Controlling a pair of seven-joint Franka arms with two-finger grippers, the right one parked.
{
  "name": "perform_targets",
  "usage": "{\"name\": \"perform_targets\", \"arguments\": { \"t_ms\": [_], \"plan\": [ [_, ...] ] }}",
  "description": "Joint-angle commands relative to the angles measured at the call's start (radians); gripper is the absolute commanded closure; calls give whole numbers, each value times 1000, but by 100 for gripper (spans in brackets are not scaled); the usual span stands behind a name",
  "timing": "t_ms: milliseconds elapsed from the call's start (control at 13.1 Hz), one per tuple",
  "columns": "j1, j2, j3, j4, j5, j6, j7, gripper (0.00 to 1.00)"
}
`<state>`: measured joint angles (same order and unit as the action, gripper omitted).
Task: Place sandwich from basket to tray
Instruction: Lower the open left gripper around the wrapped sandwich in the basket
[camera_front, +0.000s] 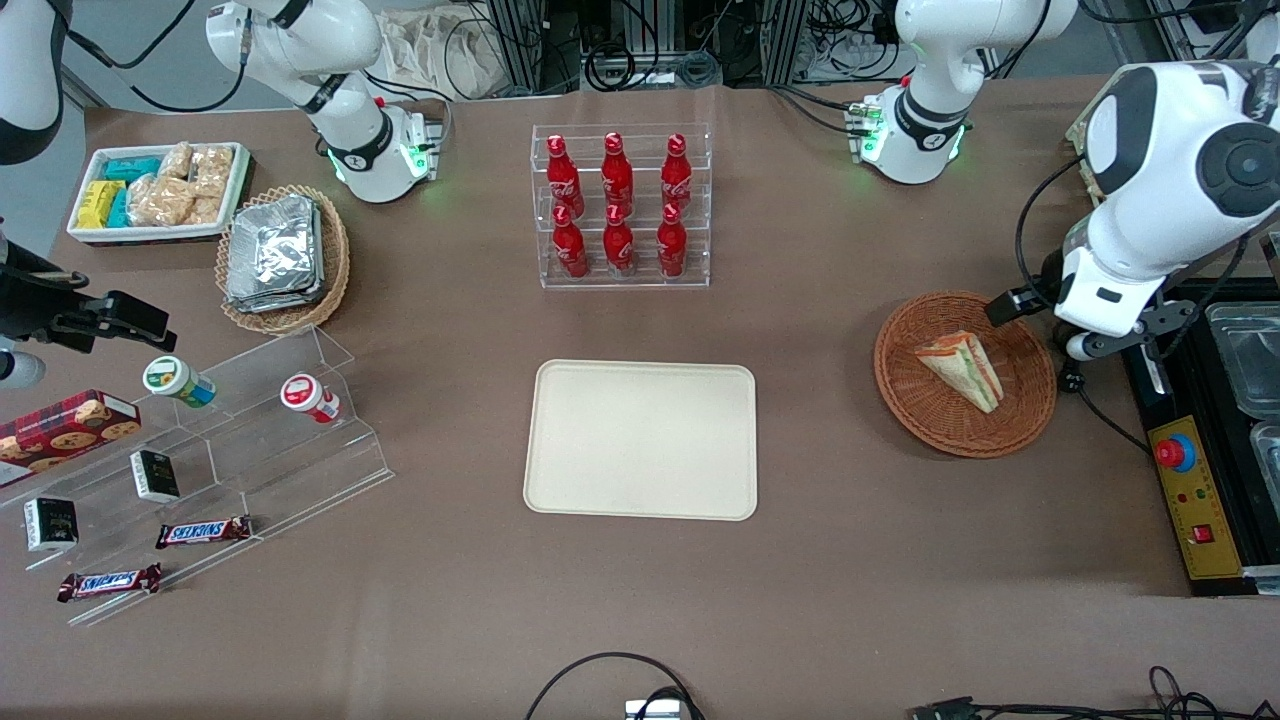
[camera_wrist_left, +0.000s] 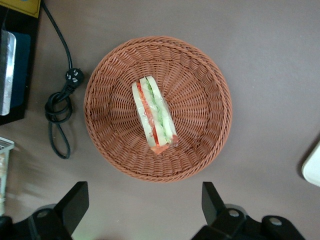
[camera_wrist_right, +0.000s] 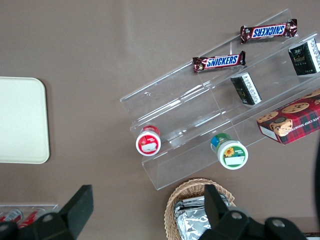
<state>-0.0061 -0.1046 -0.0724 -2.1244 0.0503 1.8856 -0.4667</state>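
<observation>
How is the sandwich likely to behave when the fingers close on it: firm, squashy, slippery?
Probably soft: the sandwich shows pale bread around layered filling, so a hard squeeze could crush it. Its clear wrap looks glossy, so it may slip. It lies loose in the basket and may shift if nudged. The gripper hangs above the table beside the basket, fingers open.

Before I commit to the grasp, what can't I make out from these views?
- Front view: the gripper is partly hidden under the left arm's own wrist, above the table beside the basket.
- Left wrist view: the tray is cut off by the frame edge.
- Both views: the sandwich's underside rests on the basket weave, unseen.
</observation>
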Motion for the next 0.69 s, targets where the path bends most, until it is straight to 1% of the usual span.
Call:
{"name": "perform_targets", "arguments": {
  "t_ms": [0, 229, 382, 611],
  "plan": [
    [30, -63, -1, -117, 13, 101, -75, 0],
    [55, -60, -1, -166, 13, 157, -105, 0],
    [55, -55, -1, -209, 13, 229, -191, 0],
    [54, -49, -1, -264, 13, 309, -213, 0]
  ]
}}
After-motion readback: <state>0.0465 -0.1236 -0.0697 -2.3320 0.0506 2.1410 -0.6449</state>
